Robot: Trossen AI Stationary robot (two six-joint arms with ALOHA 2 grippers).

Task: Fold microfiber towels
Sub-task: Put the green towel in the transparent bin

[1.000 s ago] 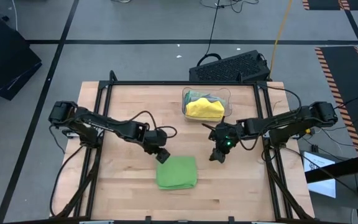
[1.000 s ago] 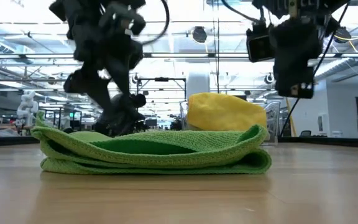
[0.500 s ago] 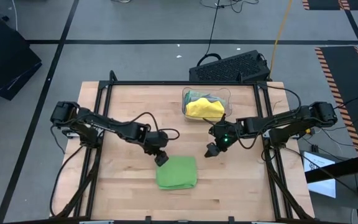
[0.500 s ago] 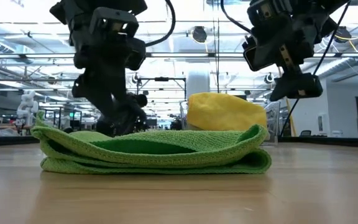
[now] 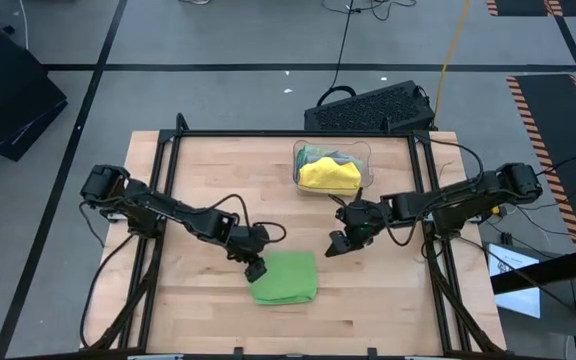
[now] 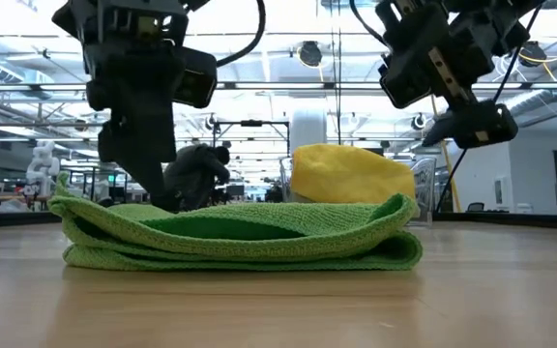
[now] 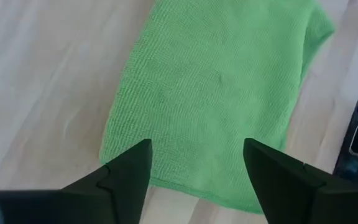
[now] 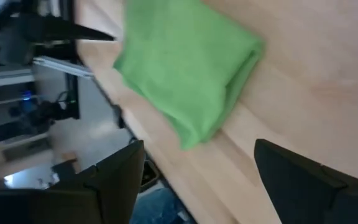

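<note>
- Clear plastic bin [image 5: 367, 168] at far-centre of table [image 5: 198, 170], just beyond both arms; yellow towel [image 5: 328, 176] piled on top inside, bits of green + grey cloth under it at the far side. In low view yellow towel [image 6: 351, 174] bulges up behind the green one.
- Black case with a carry handle on floor past table's far edge, w/ cables. Nothing on the table btwn claws and the green towel.
- Bright green towel [image 5: 285, 277] lies near-centre of table, folded into a rough rectangle, flat on the wood. Low view: stacked layers, fold edges rounded at left + right ends, top layer sags a bit in the middle [image 6: 240, 235]. Left wrist view: towel [image 7: 216, 93] has even weave, edges slightly uneven; right wrist view shows it [image 8: 188, 90] as a thick folded pad w/ one rounded corner.
- Left arm reaches in from left edge, elbow low; left claw [image 5: 256, 270] at towel's left far corner, pointing down, fingers apart w/ nothing btwn them — fingertips [image 7: 129, 165] straddle the towel's edge, above it.
- Right arm comes from right edge; right claw [image 5: 336, 244] right of + slightly beyond the towel, clear of it, tilted, raised off table. Fingers wide apart, empty.
</note>
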